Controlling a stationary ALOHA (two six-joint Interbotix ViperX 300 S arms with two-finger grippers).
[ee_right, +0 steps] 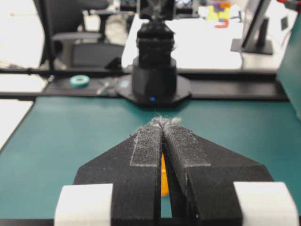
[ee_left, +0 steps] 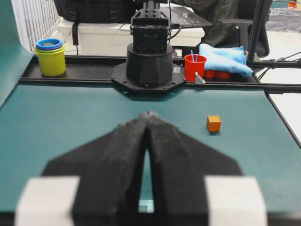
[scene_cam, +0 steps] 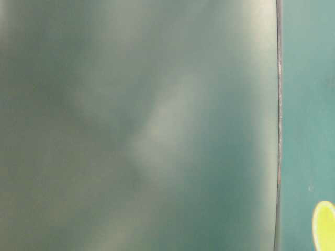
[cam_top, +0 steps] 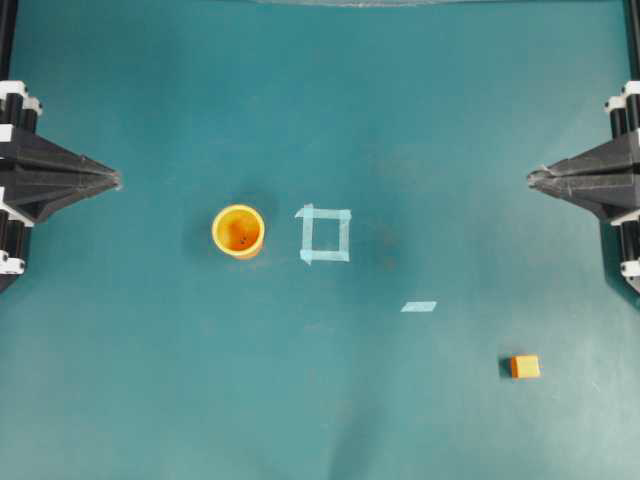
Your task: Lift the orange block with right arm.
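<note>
The small orange cube with its paler yellow-orange top (cam_top: 525, 366) sat alone on the teal table cover (cam_top: 150, 400), toward five o'clock in the overhead view and well clear of everything else. The black, pointed two-finger right gripper (cam_top: 533, 178) rested at the three o'clock edge, tips pressed together and clenched on nothing. From those tips the cube lay almost straight toward six o'clock, well apart, so the coming reach would probably call for a sideways swing before any descent. The cube looked nearly square, with no long axis to favour. The matching left gripper (cam_top: 116, 180) sat at nine o'clock, likewise pinched shut and empty, and much farther from the cube. The round yellow-orange plastic cup (cam_top: 238, 231) stood just beside a pale tape square (cam_top: 325, 236) near the centre. The table-level view was too blurred to add anything.
</note>
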